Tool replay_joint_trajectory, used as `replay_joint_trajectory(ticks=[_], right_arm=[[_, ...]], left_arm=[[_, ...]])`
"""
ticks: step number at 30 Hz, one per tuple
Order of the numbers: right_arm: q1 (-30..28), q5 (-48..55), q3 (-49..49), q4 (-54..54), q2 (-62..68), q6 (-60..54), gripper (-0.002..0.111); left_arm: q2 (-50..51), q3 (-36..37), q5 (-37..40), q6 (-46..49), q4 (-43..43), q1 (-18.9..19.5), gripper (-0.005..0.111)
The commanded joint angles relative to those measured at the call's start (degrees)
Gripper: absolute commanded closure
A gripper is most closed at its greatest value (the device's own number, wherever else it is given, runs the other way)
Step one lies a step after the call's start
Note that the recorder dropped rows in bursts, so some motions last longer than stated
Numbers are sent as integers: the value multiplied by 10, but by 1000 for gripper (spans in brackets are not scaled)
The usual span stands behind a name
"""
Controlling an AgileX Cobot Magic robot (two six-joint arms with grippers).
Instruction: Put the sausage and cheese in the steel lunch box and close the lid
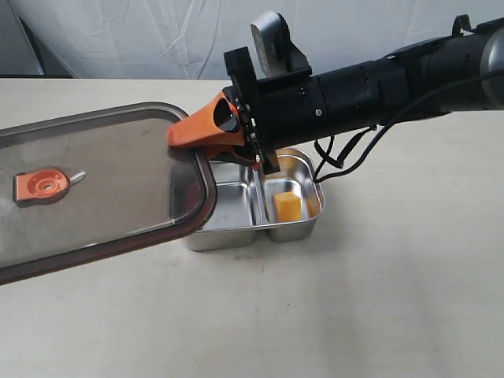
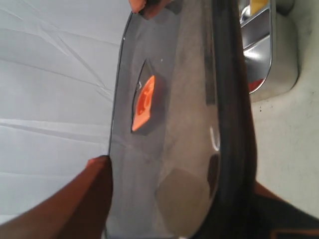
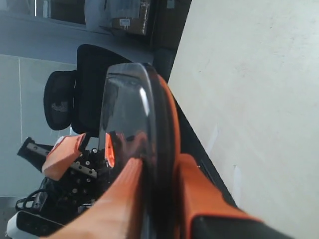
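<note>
The dark translucent lid [image 1: 110, 181] hangs tilted in the air, its right end over the larger compartment of the steel lunch box [image 1: 228, 236]. Its orange valve tab [image 1: 46, 186] faces up. My right gripper [image 1: 209, 130] is shut on the lid's right edge, one orange finger on each face [image 3: 160, 162]. My left gripper [image 2: 179, 174] is opening at the opposite end and is outside the exterior view. The yellow cheese [image 1: 287, 207] lies in the smaller compartment. A red patch [image 2: 255, 85] shows inside the box past the lid's edge, perhaps the sausage. From outside, the sausage is hidden.
The box stands mid-table on a pale beige tabletop [image 1: 378, 299]. My right arm [image 1: 378, 87] reaches in from the upper right, with cables hanging by the box's far corner. A white cloth backdrop [image 1: 157, 31] runs behind the table.
</note>
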Motion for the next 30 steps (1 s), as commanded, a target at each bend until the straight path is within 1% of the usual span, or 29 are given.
replay_joint_trajectory(ticks=[1,8,16,20,25,30], right_arm=[[0,-1,-3,-1,-16,-24,108],[-1,-6,-3,31,-39,-33,108],[-5,-34,-3,43,-43,-34,108],[-32,-36,-3,45,-43,-31,108],[-69,-14,-3,43,-43,-30,108],[-90,-13,-3,30,-43,-21,108]], left_arm=[[-15,6,15,-25,-6,-5,48],[-16,10,38,-25,19,-5,48],[-20,11,40,-25,20,-5,48],[-34,11,44,-31,20,-5,48],[-47,11,44,-68,53,-5,48],[-50,11,42,-89,69,-5,48]])
